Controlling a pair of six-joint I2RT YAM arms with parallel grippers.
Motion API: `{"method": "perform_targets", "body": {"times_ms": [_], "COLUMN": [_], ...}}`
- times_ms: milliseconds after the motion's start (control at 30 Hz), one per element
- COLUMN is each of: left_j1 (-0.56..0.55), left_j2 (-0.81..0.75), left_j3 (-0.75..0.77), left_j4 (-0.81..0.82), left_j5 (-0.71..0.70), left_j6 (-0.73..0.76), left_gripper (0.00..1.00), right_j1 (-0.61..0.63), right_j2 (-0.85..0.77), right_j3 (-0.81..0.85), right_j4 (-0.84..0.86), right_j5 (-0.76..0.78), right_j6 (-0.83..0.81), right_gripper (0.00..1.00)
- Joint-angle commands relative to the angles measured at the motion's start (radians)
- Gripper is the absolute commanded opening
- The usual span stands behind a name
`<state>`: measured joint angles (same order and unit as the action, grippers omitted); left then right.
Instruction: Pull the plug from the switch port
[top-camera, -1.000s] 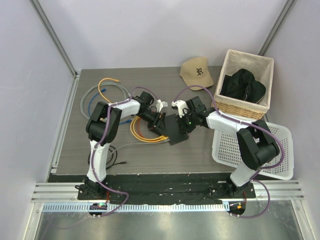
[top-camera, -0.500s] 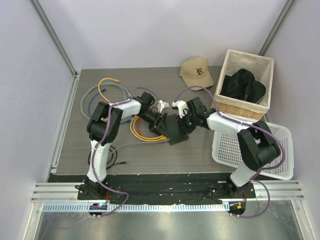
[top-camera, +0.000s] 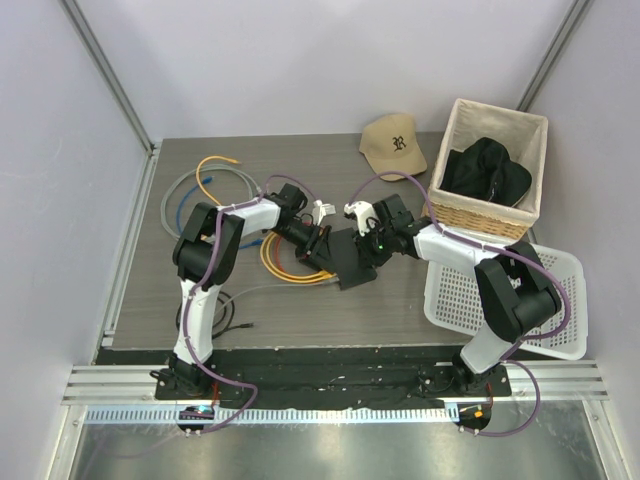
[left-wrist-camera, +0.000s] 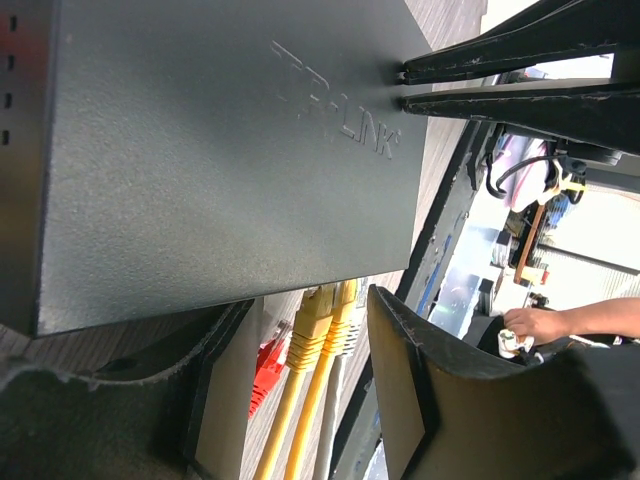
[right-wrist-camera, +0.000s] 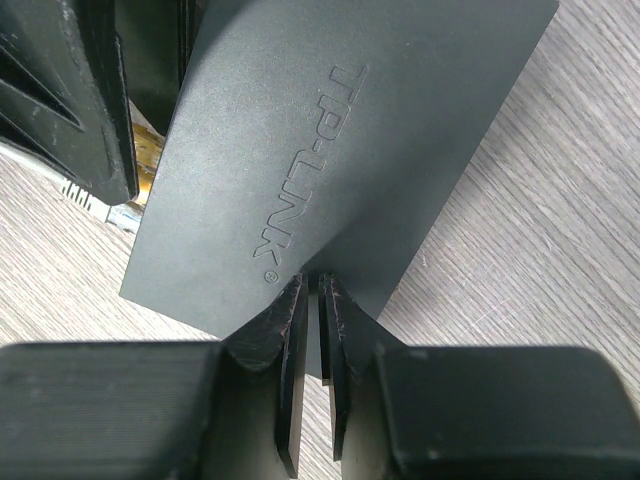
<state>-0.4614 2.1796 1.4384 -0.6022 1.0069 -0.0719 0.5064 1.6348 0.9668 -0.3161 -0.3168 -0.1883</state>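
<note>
Barely anything's moved in the last second, maybe the left arm nudged a hair. So the right tool (right-wrist-camera: 320, 287) is pinched tight on the edge of the switch (right-wrist-camera: 330, 130), which sits mid-surface (top-camera: 330, 310) between both arms. Over on the port side, the left tool (left-wrist-camera: 310, 300) is half open, fingers either side of the yellow plugs (left-wrist-camera: 325, 320), not visibly squeezing them.

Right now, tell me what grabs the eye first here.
The left arm and right arm meet mid-table over a black box: the right's jaws pinch its edge, the left's straddle yellow plugs. At the back sit a tan cap and a wicker basket.
</note>
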Motion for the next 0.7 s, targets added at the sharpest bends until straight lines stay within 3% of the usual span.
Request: {"method": "perform_targets", "body": {"times_ms": [0,167,400,667], "left_j1": [0.010,0.018,0.023,0.024], "left_j2": [0.003,0.011,-0.009,0.003], "left_j3": [-0.010,-0.010,-0.024,-0.018], "left_j4": [0.021,0.022,0.053,0.065], "left_j5": [-0.034,-0.028,-0.139,-0.067], "left_j6": [0.012,0.003,-0.034,-0.051], "left_gripper": [0.52,0.50,0.46,0.47], "right_j1": [0.004,0.004,0.004,0.004], "right_j2": [0.030,0.030,0.028,0.042], "right_j3": [-0.023,-0.030,-0.036,-0.028], "right_j4": [-0.057,-0.055,-0.055,-0.051], "right_j5": [0.008,0.007,0.010,0.008], "right_j6": [-0.002,0.000,-0.003,0.000], "right_gripper": [0.18,0.18,0.18,0.18]}}
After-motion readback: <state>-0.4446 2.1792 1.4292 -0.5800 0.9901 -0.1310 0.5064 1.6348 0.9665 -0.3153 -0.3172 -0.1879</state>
